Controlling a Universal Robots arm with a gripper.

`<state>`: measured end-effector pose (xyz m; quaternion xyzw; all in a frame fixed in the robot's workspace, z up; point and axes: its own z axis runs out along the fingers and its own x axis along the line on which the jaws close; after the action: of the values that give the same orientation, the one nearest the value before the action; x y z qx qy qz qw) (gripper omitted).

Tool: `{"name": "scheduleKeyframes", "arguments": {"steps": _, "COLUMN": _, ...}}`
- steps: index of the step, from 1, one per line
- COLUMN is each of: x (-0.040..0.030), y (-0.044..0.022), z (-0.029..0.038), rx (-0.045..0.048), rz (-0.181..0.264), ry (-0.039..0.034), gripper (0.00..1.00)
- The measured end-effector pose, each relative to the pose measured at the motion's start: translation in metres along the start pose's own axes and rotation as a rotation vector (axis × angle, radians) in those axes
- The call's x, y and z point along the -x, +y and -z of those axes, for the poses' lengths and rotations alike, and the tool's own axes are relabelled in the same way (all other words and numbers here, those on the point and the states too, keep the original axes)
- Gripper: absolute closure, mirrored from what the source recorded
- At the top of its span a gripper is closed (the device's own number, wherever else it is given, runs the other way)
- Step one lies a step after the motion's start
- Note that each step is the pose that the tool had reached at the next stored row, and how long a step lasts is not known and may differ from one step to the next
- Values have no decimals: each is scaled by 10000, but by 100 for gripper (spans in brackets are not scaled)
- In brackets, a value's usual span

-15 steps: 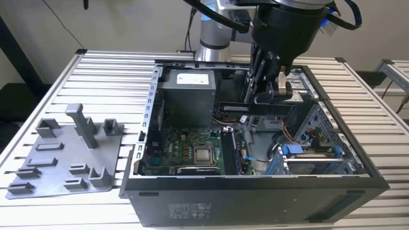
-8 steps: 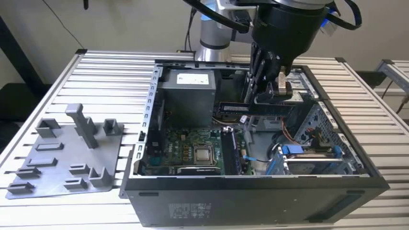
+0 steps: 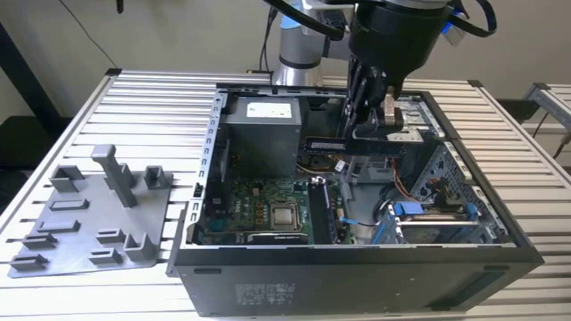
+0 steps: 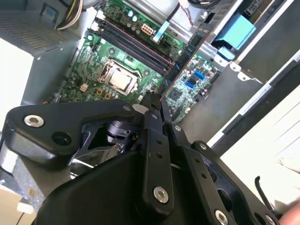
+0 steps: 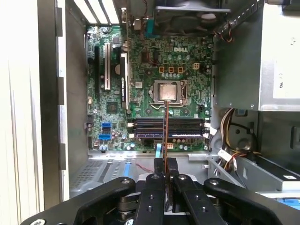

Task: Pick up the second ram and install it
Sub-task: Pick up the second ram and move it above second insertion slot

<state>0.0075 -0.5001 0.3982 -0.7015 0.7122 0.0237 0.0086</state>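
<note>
Behind the rig we see a plain pale wall (image 3: 178, 33), and under everything a silver slatted metal table (image 3: 143, 93) — a second ribbed table (image 3: 549, 100) shows at the exterior view's right edge.

Over the table, the silver-grey robot arm (image 3: 299, 47) carries the black two-fingered gripper (image 3: 375, 130). Its fingers are clamped on the second ram (image 3: 352, 145), a long, thin, near-black memory stick. In the exterior view the stick hangs level in the air above the open case, clear of the board below, and juts from the fingers toward the exterior view's left.

In the first wrist view we look down past the gripper (image 5: 165, 161) and see the second ram (image 5: 165, 126) edge-on. It is a thin brown line lying crosswise over the long black memory slots (image 5: 187, 124) of the green motherboard (image 5: 140, 93). Just past the slots sits the square silver processor socket (image 5: 168, 91).

Near the stick's free end stands the grey metal power supply box (image 3: 263, 134). All of this sits inside the black computer tower case (image 3: 357, 277), which lies on its side with its panel off.

Just beside the case, on the exterior view's left, we find the flat grey plastic holder tray (image 3: 85, 221) — small blocks stand on it, and one tall grey post (image 3: 116, 175) rises upright.
</note>
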Motion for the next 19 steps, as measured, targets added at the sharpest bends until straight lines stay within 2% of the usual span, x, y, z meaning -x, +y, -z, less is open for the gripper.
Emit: {"name": "scheduleKeyframes", "arguments": {"steps": 19, "x": 574, "y": 8, "z": -62, "rx": -1, "rz": -20, "ry": 0, "gripper": 86}}
